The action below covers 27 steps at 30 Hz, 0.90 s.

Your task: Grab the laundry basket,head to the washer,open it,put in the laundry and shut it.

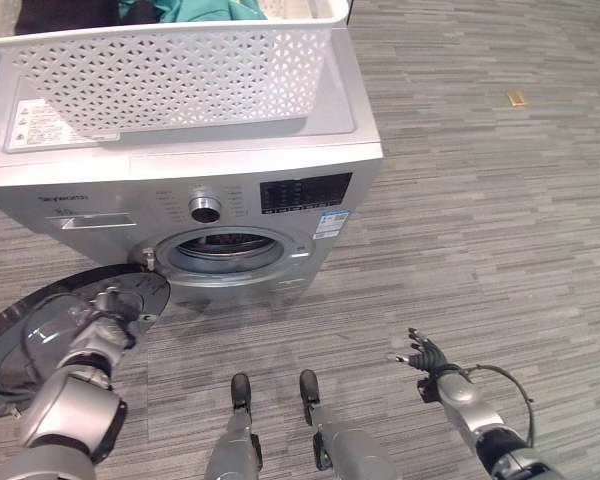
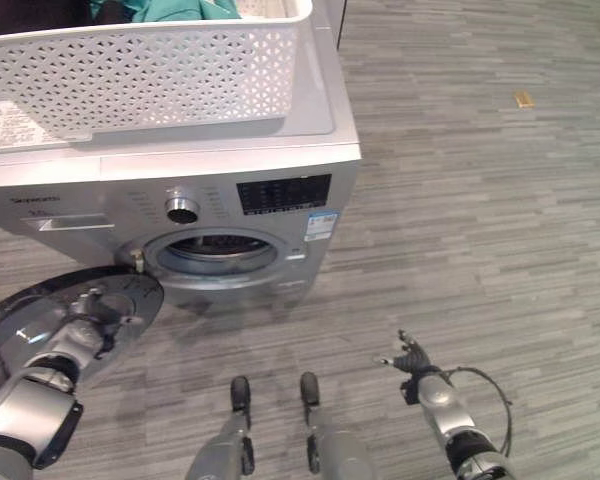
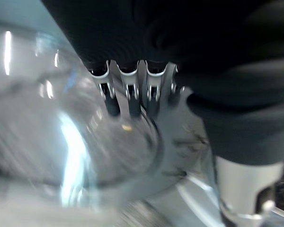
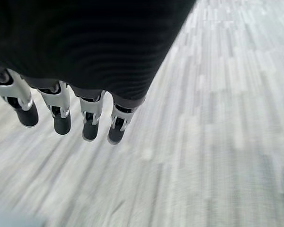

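Left robot hand against washer door, swung fully open leftward.

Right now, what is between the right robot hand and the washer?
Just bare floor, as the left eye view shows, between the right robot hand and the washer.

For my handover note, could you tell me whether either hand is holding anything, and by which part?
Nothing is gripped. The left hand rests straight fingers on the open washer door, on its inner face near the rim. The right hand hangs open over the floor.
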Available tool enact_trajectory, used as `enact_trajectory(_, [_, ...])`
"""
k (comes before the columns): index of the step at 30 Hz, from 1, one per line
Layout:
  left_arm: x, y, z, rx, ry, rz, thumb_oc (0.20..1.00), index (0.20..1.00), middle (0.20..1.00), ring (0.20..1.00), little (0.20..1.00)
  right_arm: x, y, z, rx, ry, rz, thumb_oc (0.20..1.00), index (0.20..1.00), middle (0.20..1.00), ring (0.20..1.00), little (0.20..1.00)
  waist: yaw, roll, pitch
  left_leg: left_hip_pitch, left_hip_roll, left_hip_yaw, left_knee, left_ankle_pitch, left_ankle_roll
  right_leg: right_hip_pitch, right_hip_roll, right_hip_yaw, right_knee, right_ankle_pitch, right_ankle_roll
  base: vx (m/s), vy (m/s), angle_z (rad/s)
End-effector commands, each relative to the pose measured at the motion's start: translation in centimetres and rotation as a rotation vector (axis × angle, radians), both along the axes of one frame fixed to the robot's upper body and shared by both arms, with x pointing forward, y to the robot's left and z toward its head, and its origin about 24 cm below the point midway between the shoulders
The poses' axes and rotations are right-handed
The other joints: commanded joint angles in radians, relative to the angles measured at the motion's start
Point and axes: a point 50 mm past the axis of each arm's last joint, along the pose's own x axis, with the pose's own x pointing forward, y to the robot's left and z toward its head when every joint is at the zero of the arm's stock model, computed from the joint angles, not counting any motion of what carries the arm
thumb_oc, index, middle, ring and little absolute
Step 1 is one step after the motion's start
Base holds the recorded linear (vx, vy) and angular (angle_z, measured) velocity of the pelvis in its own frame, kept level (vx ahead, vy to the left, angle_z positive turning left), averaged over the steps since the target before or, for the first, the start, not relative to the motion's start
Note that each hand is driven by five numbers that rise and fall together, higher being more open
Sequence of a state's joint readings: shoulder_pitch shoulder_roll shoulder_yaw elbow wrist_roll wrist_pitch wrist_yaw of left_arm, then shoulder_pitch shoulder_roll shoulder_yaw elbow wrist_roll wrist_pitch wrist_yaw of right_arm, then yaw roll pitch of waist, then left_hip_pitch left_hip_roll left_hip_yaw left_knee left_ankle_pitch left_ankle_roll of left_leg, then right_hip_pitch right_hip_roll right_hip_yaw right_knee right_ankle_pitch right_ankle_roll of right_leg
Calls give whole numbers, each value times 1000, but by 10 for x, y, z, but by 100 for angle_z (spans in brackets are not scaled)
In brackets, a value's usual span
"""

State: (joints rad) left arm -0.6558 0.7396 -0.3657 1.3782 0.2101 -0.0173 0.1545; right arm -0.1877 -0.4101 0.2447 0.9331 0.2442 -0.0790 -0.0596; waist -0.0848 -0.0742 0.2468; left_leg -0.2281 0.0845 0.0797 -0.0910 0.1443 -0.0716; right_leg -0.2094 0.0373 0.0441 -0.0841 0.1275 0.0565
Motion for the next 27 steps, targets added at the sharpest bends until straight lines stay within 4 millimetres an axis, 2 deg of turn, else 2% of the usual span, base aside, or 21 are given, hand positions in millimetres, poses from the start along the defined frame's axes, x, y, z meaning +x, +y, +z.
enact_trajectory(1, [-23, 30, 9, 54, 37, 101, 1000, 1000, 1000, 1000, 1000, -3, 12, -7, 115, -24, -58, 1000, 1000, 1000, 1000, 1000, 11, -80, -17, -17, -19, -29, 4, -63, 13, -39, -117, -13, -3, -6, 115, 16, 6, -4])
enact_trajectory(3, [-31, 43, 18, 41, 0, 158, 1000, 1000, 1000, 1000, 1000, -18, 4, -19, 141, 43, -147, 1000, 1000, 1000, 1000, 1000, 21, -84, -19, -19, -19, -33, 4, -66, 12, -38, -118, -20, -3, -6, 117, 27, 1, -3])
enact_trajectory(5, [-32, 47, 21, 52, 0, 163, 1000, 1000, 1000, 1000, 1000, -23, 2, -23, 141, 69, -174, 1000, 1000, 1000, 1000, 1000, 27, -85, -22, -19, -20, -40, 4, -68, 11, -36, -120, -27, -3, -8, 117, 9, -5, 2])
enact_trajectory(9, [-32, 49, 26, 75, 1, 163, 1000, 1000, 1000, 1000, 1000, -22, 5, -24, 136, 80, -152, 1000, 1000, 1000, 1000, 1000, 34, -89, -27, -19, -22, -48, 4, -70, 12, -32, -121, -35, -3, -11, 117, 5, -7, 10])
enact_trajectory(12, [-39, 50, 19, 72, 16, 171, 1000, 1000, 1000, 1000, 1000, -9, 15, -17, 166, 22, -116, 1000, 1000, 1000, 1000, 1000, 43, -96, -34, -19, -21, -58, 4, -69, 10, -28, -122, -44, -3, -14, 116, -2, -15, 7])
enact_trajectory(19, [-39, 43, 8, -20, -51, 196, 1000, 1000, 1000, 1000, 1000, -5, 23, -14, 164, -4, -72, 1000, 1000, 1000, 1000, 1000, 51, -91, -44, -13, -24, -64, 4, -71, 8, -14, -125, -54, -3, -23, 111, -3, -7, 3])
enact_trajectory(22, [-37, 33, -4, -75, -76, 187, 1000, 1000, 1000, 1000, 1000, -17, 17, -21, 152, 35, -103, 1000, 1000, 1000, 1000, 1000, 59, -75, -58, -2, -29, -76, 4, -73, 8, 4, -128, -65, -3, -33, 104, 9, -20, 4])
enact_trajectory(27, [-52, 32, -20, -86, -12, 203, 1000, 1000, 1000, 1000, 1000, -41, 3, -34, 147, 117, -188, 1000, 1000, 1000, 1000, 1000, 58, -59, -85, 11, -32, -85, 4, -74, 4, 23, -130, -80, -2, -42, 97, 10, -32, 15])
